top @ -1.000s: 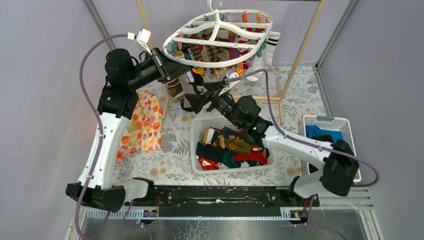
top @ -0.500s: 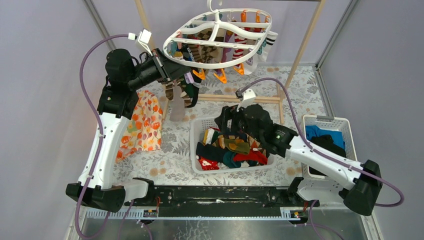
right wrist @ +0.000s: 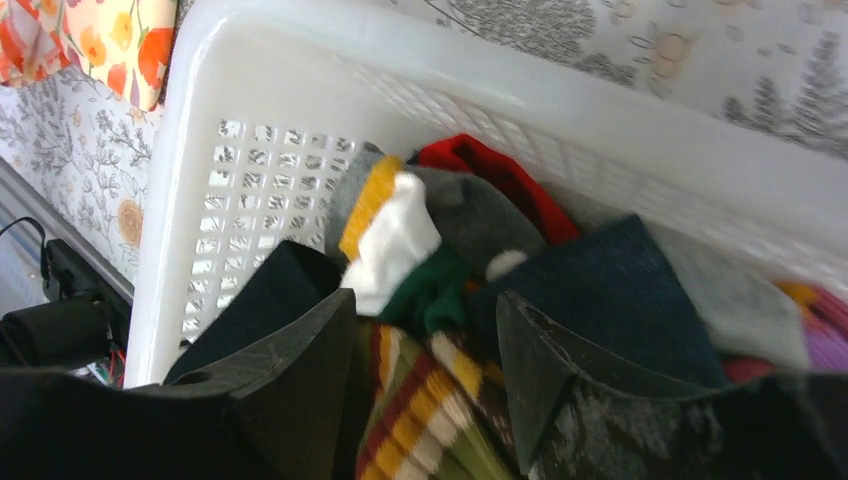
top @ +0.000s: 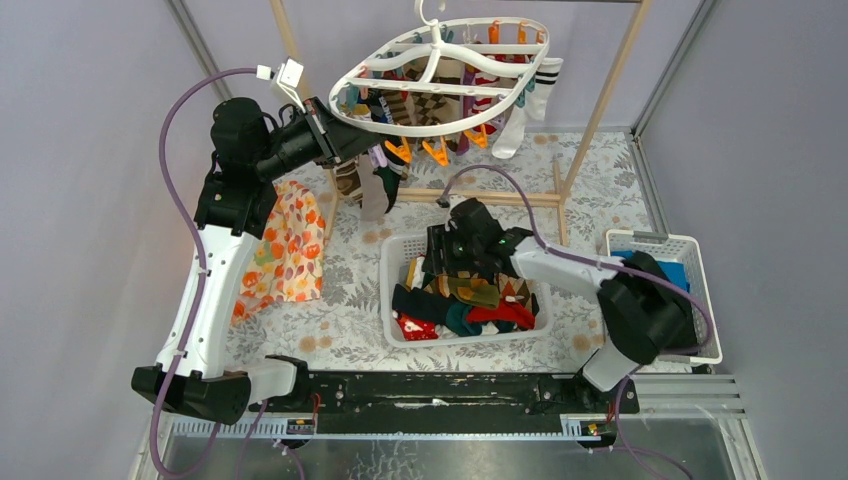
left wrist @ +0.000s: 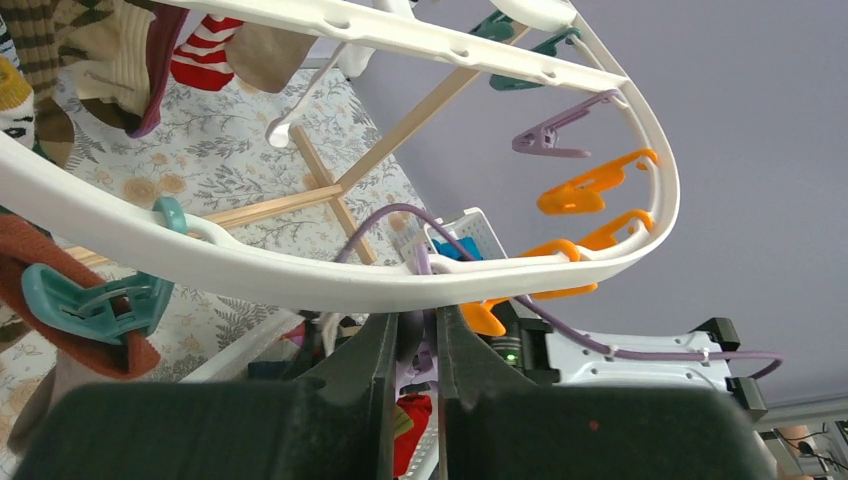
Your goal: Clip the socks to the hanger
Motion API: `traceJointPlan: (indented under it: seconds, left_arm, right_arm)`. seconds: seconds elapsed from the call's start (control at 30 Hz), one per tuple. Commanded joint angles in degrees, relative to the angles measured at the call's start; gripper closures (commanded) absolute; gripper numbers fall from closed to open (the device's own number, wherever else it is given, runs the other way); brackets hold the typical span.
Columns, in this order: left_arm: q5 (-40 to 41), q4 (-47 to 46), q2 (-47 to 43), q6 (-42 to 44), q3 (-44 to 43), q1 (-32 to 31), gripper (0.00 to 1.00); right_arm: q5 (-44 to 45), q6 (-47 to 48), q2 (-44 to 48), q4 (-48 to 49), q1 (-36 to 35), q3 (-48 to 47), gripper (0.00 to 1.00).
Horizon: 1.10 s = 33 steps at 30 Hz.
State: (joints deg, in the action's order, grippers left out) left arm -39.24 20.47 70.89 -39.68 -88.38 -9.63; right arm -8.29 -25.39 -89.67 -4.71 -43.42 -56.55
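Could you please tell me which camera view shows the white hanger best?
The top external view: the hanger appears whole, with hook, cross bars and oval rim. The left wrist view shows only part of the rim and a cross bar from the side; the right wrist view shows none of it.

Plain lilac-grey walls, floral-patterned table cover, pale wooden rack at the back

arms: 2
hanger: 1
white baskets: 2
floral cloth: 1
wooden rack: 1
socks in basket: heap, too tangled to count
socks on hanger: several, overlapping, no exact count
clips: many, partly hidden
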Motion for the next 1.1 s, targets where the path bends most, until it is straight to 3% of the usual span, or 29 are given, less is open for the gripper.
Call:
traceJointPlan:
  seconds: [0.0,0.2,0.47,0.8,1.07]
  left_arm:
    - [-0.64,-0.04,-0.15,1.44,-1.18,0.0,0.95]
    - [-0.66,-0.26,-0.38,1.66,-0.95,-0.03,0.95]
    - [-0.57,-0.08,-0.66,2.28,-0.69,0.03,0.95]
    - [-0.57,-0.54,-1.28,2.34,-0.08,0.05,0.95]
    - [-0.74,-0.52,-1.72,2.28,-0.4,0.05,0.95]
  right_arm:
    - [-7.74,-1.53,-6.16,6.74,0.12,-5.49,0.4]
    - [-6.85,-2.39,-10.87,9.43,0.09,-7.77,0.49]
    - [-8.31,-2.07,-6.81,8.08,0.12,-9.61,1.0]
    - [-7.07,-0.12,10.55,-0.29,0.09,-7.69,1.0]
    - [-4.99,0.38,19.24,-6.74,0.12,-9.88,1.0]
